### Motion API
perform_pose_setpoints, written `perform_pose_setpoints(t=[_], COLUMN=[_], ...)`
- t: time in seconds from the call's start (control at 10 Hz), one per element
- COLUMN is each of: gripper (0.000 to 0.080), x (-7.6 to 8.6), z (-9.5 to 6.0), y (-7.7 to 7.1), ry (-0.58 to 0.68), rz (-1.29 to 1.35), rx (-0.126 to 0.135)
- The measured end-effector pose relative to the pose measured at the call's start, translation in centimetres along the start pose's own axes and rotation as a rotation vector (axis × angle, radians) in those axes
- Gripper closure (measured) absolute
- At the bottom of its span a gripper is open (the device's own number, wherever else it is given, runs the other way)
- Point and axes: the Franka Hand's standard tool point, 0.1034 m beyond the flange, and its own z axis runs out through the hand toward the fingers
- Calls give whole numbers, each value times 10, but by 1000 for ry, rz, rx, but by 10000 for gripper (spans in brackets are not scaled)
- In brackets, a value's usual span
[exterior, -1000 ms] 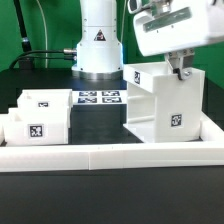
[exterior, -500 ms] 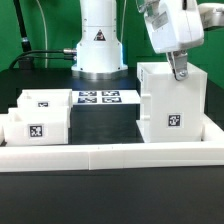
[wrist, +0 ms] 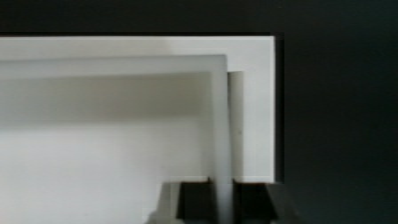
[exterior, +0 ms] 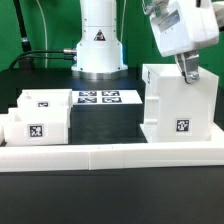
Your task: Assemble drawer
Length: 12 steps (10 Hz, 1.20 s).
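The large white cube-like housing (exterior: 178, 103) stands on the exterior view's right, a black-and-white tag on its front face. My gripper (exterior: 189, 72) comes down from above and is shut on the housing's front wall near the middle of its top edge. In the wrist view the dark fingers (wrist: 192, 203) pinch a thin white wall (wrist: 233, 120) of the housing edge-on between them. Two small white box trays (exterior: 38, 117) with tags sit one behind the other on the exterior view's left, untouched.
The long low white border rail (exterior: 110, 153) runs along the front and up the right side. The marker board (exterior: 98, 97) lies flat in the middle behind the trays. The robot's white base (exterior: 98, 45) stands at the back.
The housing has turned and shifted toward the exterior view's right in my grip; its tagged face now faces more squarely front and sits lower right. My gripper moved right with it.
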Motion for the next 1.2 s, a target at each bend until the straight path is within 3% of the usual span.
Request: perform_pose_setpoints(t=[0.5,0.8,1.0,1.1,1.2], gripper=[755,745,387,253,253], x=[3,3,3,3,3], z=[5,6,6,6,6], y=[-25,-24,-24,-24,-24], ry=[6,4,4,4,4], rz=[-8,-10,-18,-22,-25], rx=[28,25,25,25,24])
